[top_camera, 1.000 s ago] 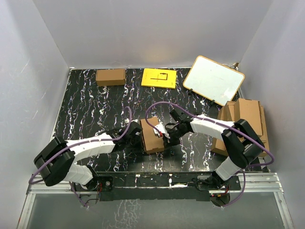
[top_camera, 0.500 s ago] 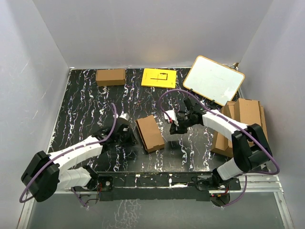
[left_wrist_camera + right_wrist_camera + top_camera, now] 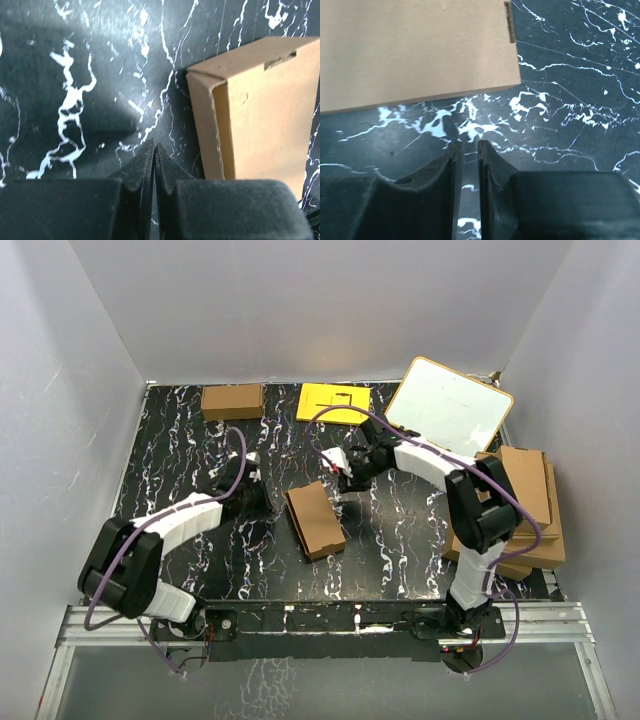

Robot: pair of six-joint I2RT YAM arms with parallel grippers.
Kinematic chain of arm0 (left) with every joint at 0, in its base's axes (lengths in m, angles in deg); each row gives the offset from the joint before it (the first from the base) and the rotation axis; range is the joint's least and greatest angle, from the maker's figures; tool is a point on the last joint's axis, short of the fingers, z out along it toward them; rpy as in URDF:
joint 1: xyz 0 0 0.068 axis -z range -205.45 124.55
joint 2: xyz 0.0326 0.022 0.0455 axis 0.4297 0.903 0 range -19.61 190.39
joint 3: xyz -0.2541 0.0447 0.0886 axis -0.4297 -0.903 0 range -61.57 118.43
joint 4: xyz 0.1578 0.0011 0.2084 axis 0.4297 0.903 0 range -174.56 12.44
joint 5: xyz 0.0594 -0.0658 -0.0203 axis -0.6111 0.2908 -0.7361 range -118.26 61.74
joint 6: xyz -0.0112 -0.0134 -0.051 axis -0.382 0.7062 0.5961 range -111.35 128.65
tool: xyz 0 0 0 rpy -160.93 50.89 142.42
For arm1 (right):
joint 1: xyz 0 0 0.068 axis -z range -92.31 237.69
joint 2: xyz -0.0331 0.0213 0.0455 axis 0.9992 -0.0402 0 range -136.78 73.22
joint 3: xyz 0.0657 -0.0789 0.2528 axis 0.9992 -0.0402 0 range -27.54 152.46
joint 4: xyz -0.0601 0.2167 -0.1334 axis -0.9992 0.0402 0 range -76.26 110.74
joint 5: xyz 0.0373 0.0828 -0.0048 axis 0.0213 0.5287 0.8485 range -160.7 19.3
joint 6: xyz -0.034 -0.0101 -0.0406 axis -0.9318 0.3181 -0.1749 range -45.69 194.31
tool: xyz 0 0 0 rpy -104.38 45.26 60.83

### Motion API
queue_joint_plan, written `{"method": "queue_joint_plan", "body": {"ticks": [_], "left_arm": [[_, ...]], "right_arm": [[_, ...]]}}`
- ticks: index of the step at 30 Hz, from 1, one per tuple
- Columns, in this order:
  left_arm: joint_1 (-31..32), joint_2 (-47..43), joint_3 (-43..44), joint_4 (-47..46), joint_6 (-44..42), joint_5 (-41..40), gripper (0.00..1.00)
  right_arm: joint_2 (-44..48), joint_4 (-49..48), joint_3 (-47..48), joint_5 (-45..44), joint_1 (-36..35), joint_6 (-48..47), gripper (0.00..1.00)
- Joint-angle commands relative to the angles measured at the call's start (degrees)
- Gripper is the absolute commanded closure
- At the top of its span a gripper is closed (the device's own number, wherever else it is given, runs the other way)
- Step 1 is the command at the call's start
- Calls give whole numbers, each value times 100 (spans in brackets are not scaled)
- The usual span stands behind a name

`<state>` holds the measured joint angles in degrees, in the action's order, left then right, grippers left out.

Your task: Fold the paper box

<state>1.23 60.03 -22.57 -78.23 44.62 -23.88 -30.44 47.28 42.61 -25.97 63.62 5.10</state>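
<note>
I have the paper box (image 3: 315, 519) lying flat on the black marbled tabletop (image 3: 180, 440), about mid-table and turned at a slant, with neither arm touching it. The left gripper (image 3: 260, 502) sits low just to the box's left. In the left wrist view its 2 fingers (image 3: 142, 165) are pressed together with nothing between them, and the box (image 3: 260, 110) lies off to their right, one narrow side wall folded along its edge. The right gripper (image 3: 343, 480) hangs just beyond the box's far right corner. From the right wrist view its fingers (image 3: 490, 160) stand a narrow slit apart, empty, pointing at bare tabletop just short of the box's (image 3: 415, 50) straight edge. Along the far edge I see a smaller brown carton (image 3: 232, 401), a yellow sheet (image 3: 335, 403) and a tilted whiteboard (image 3: 448, 408). A pile of cardboard sheets (image 3: 522, 502) lies at the right.
</note>
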Motion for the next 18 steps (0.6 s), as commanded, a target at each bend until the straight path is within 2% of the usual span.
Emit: {"method": "queue_joint_plan", "body": {"ticks": [1,11,18], "left_arm": [[-127,406,462,-345,-364,267,99],[-215,1458,1113,-631,-433,819,100],[-188,1790,1449,-853,-337,1325,100]], "right_arm": [[-564,196,797,-50,-164,-388,79],[-1321,312,1678,-226,-561,-366,82],[-1524,355,1945,-270,-1030,-335,82]]}}
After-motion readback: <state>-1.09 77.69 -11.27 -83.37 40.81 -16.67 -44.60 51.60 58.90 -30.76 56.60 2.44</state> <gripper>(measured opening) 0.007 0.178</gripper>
